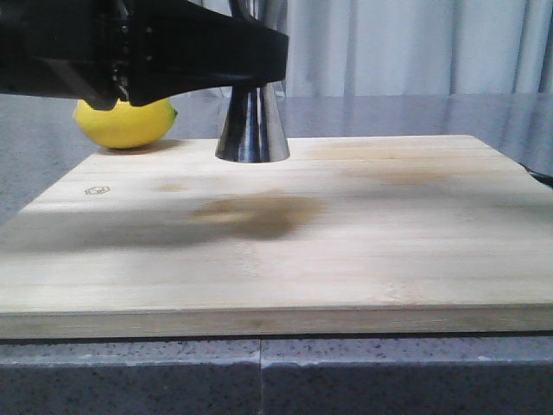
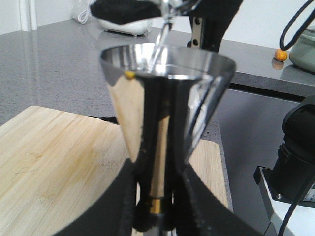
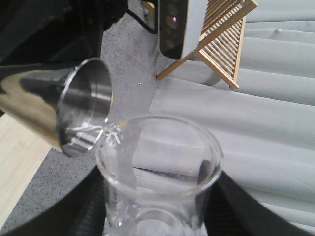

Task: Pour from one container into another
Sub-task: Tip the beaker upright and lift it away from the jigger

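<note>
We see a pale bamboo cutting board filling most of the front view, lying on a grey speckled counter. Behind its far left corner sits a yellow lemon on the counter. A dark smear of shadow falls across the middle of the board.

The left arm reaches in from the left as a black bar over the far edge of the board. Its gripper is clamped on the steel jigger at the narrow waist, where the thin brass band shows between the black fingers. In the front view the jigger's lower cone stands upright with its base held in the air, clear above the board.

In the right wrist view, the right gripper holds the clear glass beaker, its dark fingers pressed against either side of the glass. The beaker is tipped, its flared rim just beside the jigger's open mouth, and a thin clear stream runs from the rim into the cup. A slatted wooden rack shows beyond
</note>
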### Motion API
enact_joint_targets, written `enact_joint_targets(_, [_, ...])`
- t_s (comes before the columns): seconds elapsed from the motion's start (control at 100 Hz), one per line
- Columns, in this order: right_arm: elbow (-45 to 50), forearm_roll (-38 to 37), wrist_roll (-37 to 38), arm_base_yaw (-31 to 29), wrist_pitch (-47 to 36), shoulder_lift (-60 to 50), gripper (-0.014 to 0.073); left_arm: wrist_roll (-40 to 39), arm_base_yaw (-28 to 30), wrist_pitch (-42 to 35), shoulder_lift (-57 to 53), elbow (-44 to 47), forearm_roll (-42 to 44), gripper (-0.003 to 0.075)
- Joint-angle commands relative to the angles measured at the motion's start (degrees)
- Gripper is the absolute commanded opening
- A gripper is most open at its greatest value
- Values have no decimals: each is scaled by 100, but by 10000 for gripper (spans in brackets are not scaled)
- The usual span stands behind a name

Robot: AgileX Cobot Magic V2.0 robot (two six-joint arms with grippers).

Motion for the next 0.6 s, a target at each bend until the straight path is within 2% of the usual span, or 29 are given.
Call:
enact_joint_targets(0.0, [-214, -48, -54, 5, 81, -126, 164, -59, 10, -1047, -237, -161, -237, -19])
enact_joint_targets(0.59, [-214, -48, -263, 5, 81, -126, 164, -63, 10, -1047, -237, -161, -237, -19])
